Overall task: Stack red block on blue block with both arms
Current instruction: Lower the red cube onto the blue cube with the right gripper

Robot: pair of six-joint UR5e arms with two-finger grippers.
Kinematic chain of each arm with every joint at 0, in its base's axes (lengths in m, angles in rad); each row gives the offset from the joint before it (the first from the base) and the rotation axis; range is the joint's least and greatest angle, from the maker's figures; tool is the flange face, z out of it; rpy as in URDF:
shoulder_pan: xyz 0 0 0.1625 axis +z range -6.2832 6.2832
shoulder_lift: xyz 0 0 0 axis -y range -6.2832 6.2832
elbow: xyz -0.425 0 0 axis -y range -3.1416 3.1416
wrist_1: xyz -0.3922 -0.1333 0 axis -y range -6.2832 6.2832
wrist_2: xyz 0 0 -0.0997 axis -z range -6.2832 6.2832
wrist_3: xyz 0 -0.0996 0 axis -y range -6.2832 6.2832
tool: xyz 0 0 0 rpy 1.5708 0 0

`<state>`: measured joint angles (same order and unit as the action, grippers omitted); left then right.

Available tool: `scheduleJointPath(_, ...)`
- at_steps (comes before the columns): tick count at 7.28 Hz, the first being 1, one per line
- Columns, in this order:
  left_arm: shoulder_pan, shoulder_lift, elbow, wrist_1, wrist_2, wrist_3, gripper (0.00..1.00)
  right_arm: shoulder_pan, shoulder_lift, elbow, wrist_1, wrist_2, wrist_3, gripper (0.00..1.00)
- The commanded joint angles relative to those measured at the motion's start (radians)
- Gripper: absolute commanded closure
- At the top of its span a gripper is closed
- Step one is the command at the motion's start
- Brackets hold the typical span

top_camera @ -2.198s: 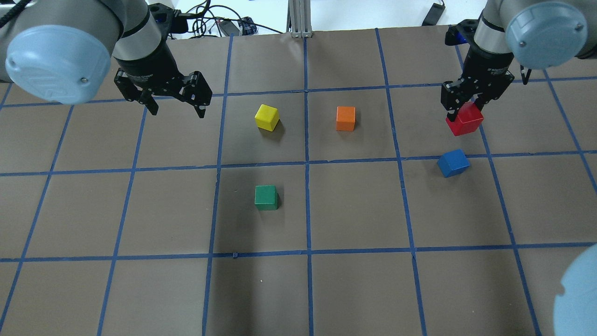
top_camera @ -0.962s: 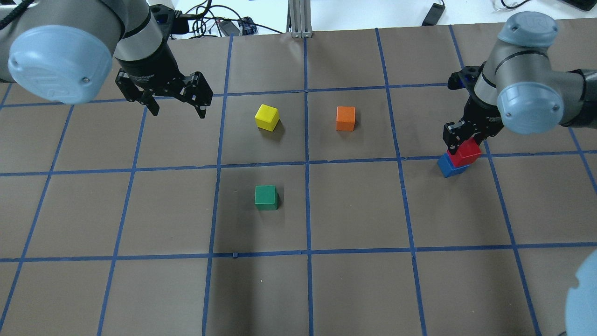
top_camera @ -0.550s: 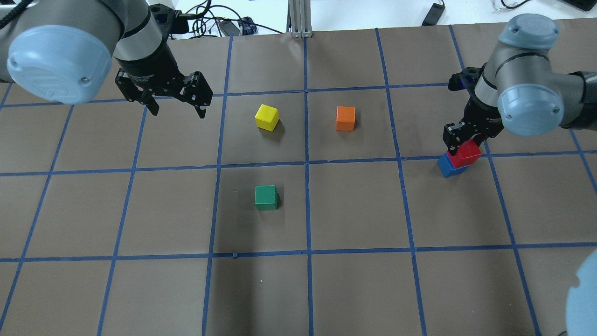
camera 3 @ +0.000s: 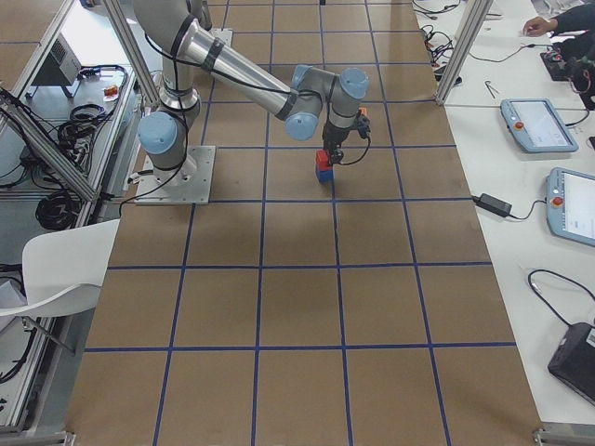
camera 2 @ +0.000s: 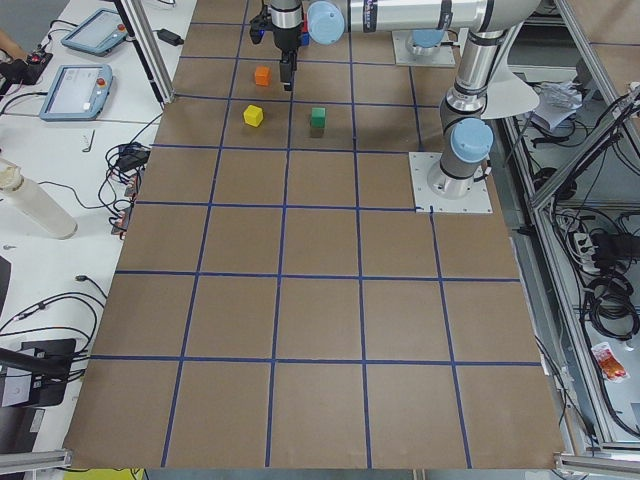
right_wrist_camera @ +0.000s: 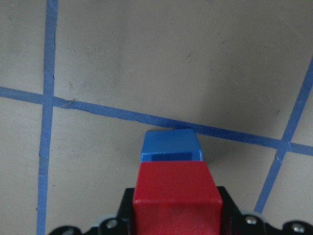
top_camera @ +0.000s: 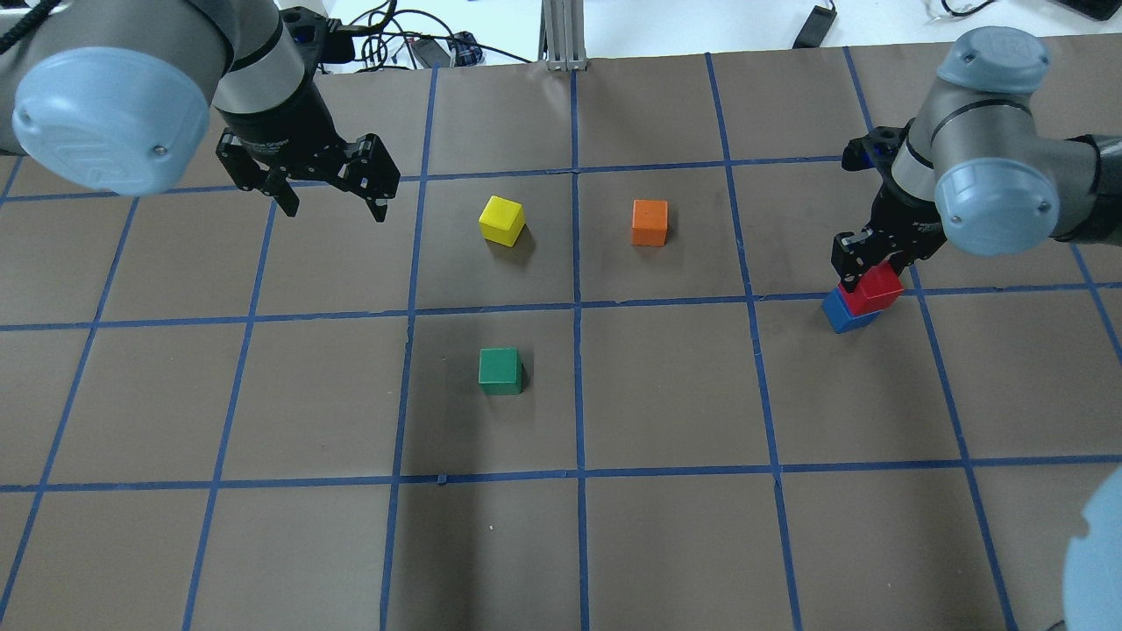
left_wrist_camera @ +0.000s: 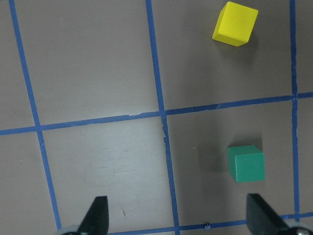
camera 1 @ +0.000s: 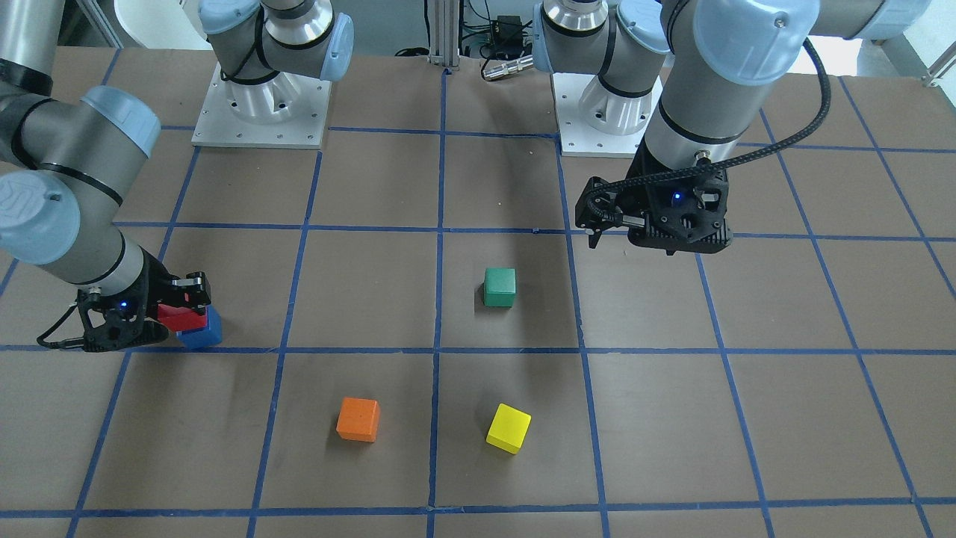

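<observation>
The red block [top_camera: 873,287] rests on top of the blue block [top_camera: 843,315], offset slightly, at the table's right side. My right gripper [top_camera: 868,273] is shut on the red block, its fingers on either side of it. The right wrist view shows the red block [right_wrist_camera: 176,198] between the jaws with the blue block [right_wrist_camera: 171,145] just beneath. The pair also shows in the front view, red block [camera 1: 179,317] over blue block [camera 1: 203,333]. My left gripper [top_camera: 334,210] is open and empty, hovering over the table's far left.
A yellow cube [top_camera: 501,219], an orange cube [top_camera: 649,222] and a green cube [top_camera: 500,370] lie apart on the brown gridded mat [top_camera: 666,543]. The left wrist view shows the yellow cube [left_wrist_camera: 234,23] and the green cube [left_wrist_camera: 246,163].
The right gripper has carried the red block down and toward the robot, from beyond the blue block onto its top. Over the last second it barely moved. The left arm stayed still.
</observation>
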<state>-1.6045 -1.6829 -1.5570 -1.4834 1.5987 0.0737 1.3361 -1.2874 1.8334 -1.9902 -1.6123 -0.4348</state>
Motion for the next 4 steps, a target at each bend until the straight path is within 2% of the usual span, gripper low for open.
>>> scheduleJointPath(1,0.0,-0.001,0.0,0.0,0.0,0.0,0.0,0.0,0.003,0.003,-0.01,0.0,0.001,0.45)
scheduleJointPath(2,0.0,0.002,0.0,0.0,0.001,0.0,0.0,0.0,0.003,0.003,-0.01,-0.001,0.001,0.41)
scheduleJointPath(3,0.0,0.0,0.0,0.0,0.0,0.0,0.0,0.0,0.003,0.003,-0.01,-0.001,0.001,0.31)
scheduleJointPath(4,0.0,0.002,0.0,0.0,0.0,0.0,0.0,0.0,0.003,0.003,-0.012,-0.001,0.001,0.3)
